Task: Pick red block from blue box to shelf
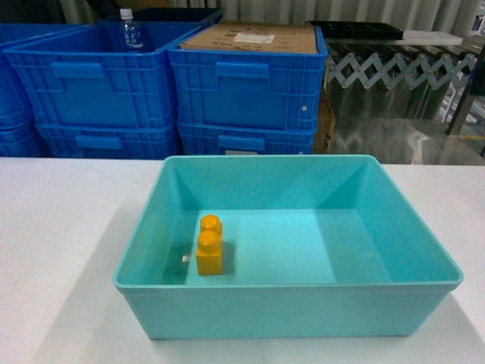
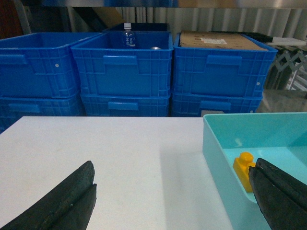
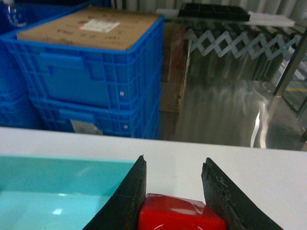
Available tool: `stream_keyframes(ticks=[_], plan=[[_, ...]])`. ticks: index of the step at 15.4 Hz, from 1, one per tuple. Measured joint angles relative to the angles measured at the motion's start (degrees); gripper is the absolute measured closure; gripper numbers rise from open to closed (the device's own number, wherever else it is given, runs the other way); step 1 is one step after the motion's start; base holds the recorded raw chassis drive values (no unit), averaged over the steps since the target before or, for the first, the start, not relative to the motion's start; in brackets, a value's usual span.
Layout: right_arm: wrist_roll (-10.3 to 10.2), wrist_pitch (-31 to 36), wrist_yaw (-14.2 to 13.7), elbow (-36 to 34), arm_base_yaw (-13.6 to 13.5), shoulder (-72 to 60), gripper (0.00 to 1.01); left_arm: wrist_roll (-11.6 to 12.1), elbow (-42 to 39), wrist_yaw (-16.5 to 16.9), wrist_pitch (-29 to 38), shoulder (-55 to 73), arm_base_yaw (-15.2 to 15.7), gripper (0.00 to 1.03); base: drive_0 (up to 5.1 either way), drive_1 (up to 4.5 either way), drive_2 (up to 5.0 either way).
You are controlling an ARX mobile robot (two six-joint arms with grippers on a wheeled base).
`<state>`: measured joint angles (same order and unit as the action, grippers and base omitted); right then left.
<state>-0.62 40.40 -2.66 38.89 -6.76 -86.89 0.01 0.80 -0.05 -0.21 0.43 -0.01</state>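
Red block (image 3: 181,214): glossy red piece, sitting between the two dark fingers of the right gripper (image 3: 175,191) in the right wrist view. The fingers are closing on it from both sides and appear to be touching it, though the lower edge of the frame is cutting off the contact, so the firmness of the grip is a judgement only. The block is hanging clear of the tub, over the white table (image 1: 53,227) just beyond the tub's right-hand rim.

Blue box (image 1: 288,171): shallow turquoise tub on the white table, now holding only a yellow two-stud brick (image 1: 209,246), which is lying near its left wall. No red piece is showing inside it in the head view.

Left gripper (image 2: 172,196): jaws spreading wide, holding nothing, hanging high over the table beside the tub's left wall.

Surroundings: dark blue crates (image 1: 242,83) are stacking behind the table, one carrying a cardboard sheet (image 1: 250,38), another a water bottle (image 1: 130,32). Shiny steel surfaces are showing to the right; the shelf itself is not clearly making itself out.

Step in hand: extraction looks done; the carry toward the shelf is beginning.

Next move calls for: keeping the grip closed, lifting clear of the rim, and travelling to a free tier.
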Motion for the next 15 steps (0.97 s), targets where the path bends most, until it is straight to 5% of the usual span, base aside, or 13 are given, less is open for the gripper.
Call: stream_keyframes(ticks=[3, 8, 12, 15], plan=[[-0.31, 10.99, -6.54, -7.23, 0.33, 5.44, 0.72, 0.0, 0.0, 0.02, -0.02, 0.0, 0.0, 0.05, 0.0, 0.0, 0.0], [4.37, 20.59, -12.55, -13.77, -0.68, 6.43, 0.72, 0.0, 0.0, 0.02, 0.0, 0.0, 0.0, 0.05, 0.0, 0.0, 0.0], [4.11, 21.88, -12.33, -16.96, -0.68, 7.21, 0.72, 0.0, 0.0, 0.02, -0.02, 0.0, 0.0, 0.05, 0.0, 0.0, 0.0], [2.03, 14.91, -3.19, -21.22, 1.25, 13.44, 0.72, 0.0, 0.0, 0.02, -0.04, 0.0, 0.0, 0.05, 0.0, 0.0, 0.0]])
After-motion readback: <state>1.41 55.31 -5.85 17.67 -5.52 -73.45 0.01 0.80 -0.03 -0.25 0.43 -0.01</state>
